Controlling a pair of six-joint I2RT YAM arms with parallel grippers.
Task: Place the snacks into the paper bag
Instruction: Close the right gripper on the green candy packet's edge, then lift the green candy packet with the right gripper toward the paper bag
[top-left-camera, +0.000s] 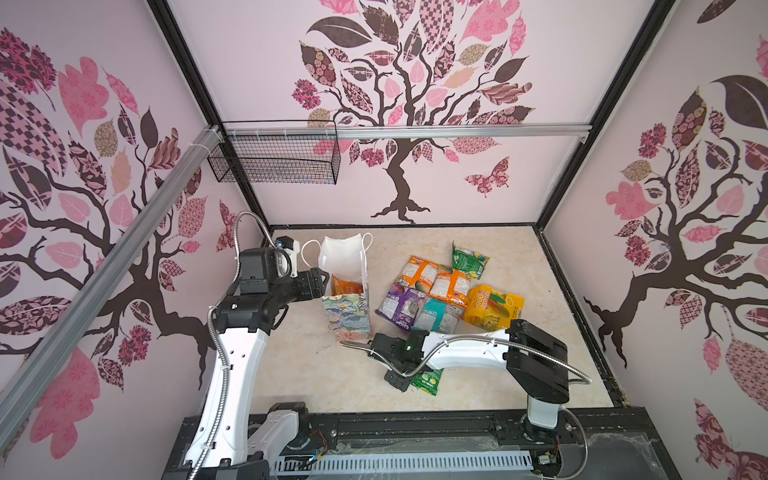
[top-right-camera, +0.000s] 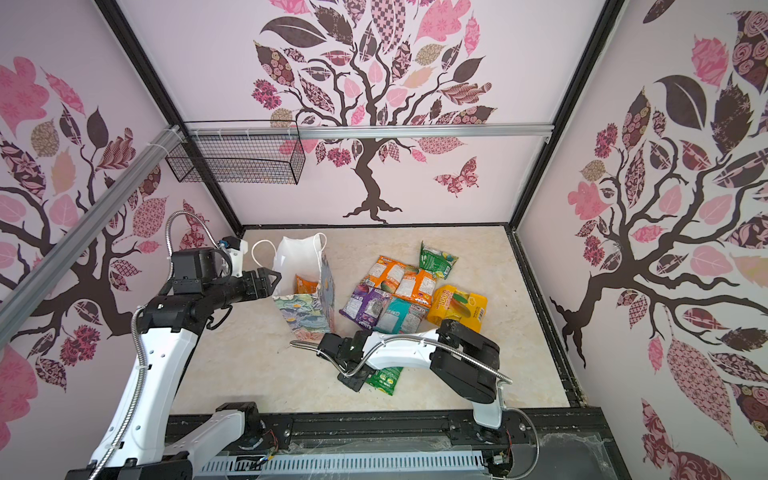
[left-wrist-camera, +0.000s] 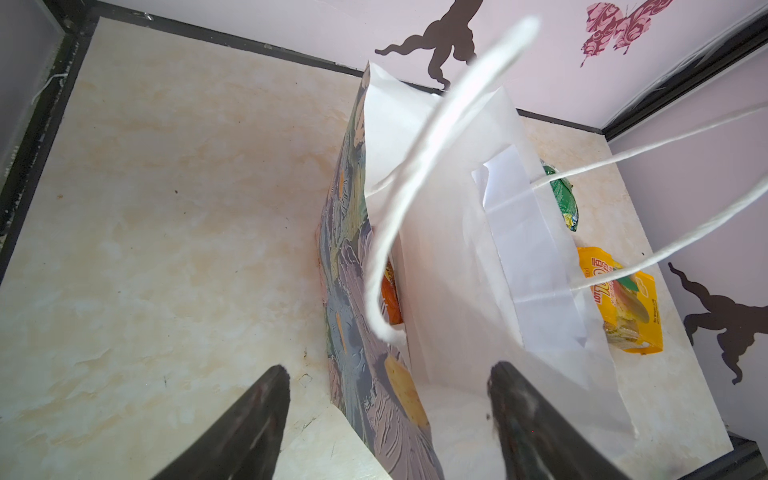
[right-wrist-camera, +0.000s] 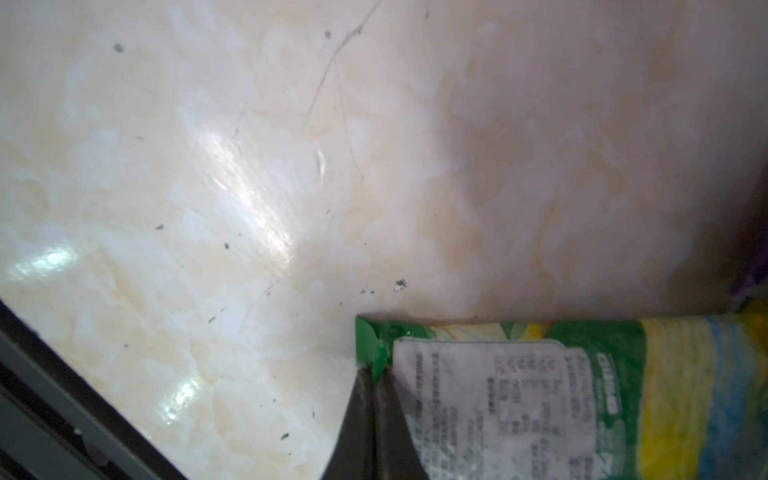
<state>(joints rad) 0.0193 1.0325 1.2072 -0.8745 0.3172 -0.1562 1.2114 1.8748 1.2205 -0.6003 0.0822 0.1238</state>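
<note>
Eight snacks (top-left-camera: 440, 291) are showing, as I count them. One orange packet (top-left-camera: 347, 286) is sitting inside the single paper bag (top-left-camera: 349, 318). Six are lying in a pile on the desk (top-left-camera: 316, 374) (two orange, one purple, one teal, one yellow, one green). A second green packet (top-left-camera: 428, 381) is lying alone at 6 o'clock of that pile.

The left end effector (left-wrist-camera: 388, 368) is standing wide open, straddling the bag's flowered wall and gripping nothing. The right end effector (right-wrist-camera: 374, 395) is clenching the lone green packet's corner — the packet trailing off at 3 o'clock of it in both top views, the bag standing at 11 o'clock.
</note>
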